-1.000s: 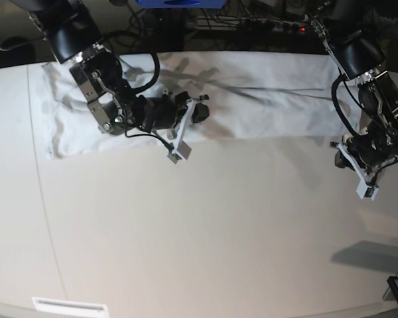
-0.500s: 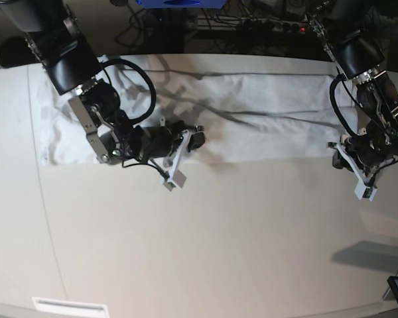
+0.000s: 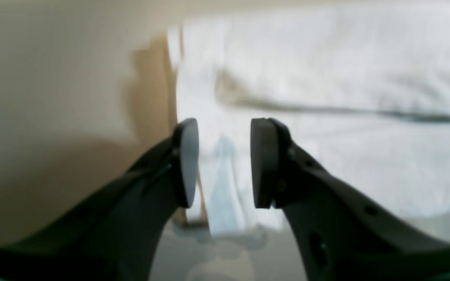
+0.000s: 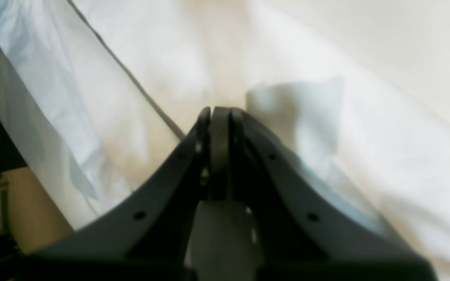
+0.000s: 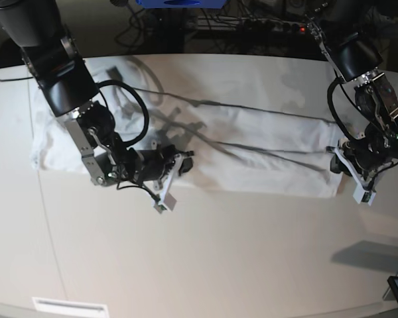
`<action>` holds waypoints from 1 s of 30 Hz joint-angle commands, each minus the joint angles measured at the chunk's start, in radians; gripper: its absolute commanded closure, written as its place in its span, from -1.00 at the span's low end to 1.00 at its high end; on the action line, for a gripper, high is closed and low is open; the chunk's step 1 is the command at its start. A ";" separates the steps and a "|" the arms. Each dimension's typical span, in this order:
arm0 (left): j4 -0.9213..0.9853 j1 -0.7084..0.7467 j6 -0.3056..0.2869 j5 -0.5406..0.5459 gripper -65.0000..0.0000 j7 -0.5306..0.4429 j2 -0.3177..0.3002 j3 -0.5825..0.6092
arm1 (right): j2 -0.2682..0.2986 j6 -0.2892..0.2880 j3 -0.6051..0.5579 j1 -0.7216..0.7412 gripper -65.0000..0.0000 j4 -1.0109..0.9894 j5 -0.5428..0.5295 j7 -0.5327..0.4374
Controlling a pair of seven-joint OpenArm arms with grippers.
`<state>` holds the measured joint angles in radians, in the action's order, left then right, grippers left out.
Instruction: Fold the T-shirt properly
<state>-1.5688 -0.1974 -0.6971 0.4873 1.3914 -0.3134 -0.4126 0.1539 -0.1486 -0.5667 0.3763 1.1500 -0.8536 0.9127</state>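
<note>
The T-shirt (image 5: pixel 205 126) is spread as a long white band across the far half of the desk (image 5: pixel 219 265), its long axis running left to right. Its near hem at the right end lies directly ahead of the left pincer (image 3: pixel 224 164), which is seen narrowly parted with nothing between its pads. The right pincer (image 4: pixel 219 152) is pressed together at the cloth's near edge further left; whether fabric is pinched there cannot be told. Soft creases cross the cloth diagonally.
</note>
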 commanded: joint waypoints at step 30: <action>-0.109 -0.015 -0.001 0.009 -0.14 0.005 0.101 -0.070 | 0.025 0.024 0.009 -0.118 0.93 0.404 0.043 0.082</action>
<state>-1.6638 -0.1936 -0.6971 0.4908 1.4078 -0.1944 -0.4793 0.1799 -0.1219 -0.5632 0.2344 1.5352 -0.8032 1.0126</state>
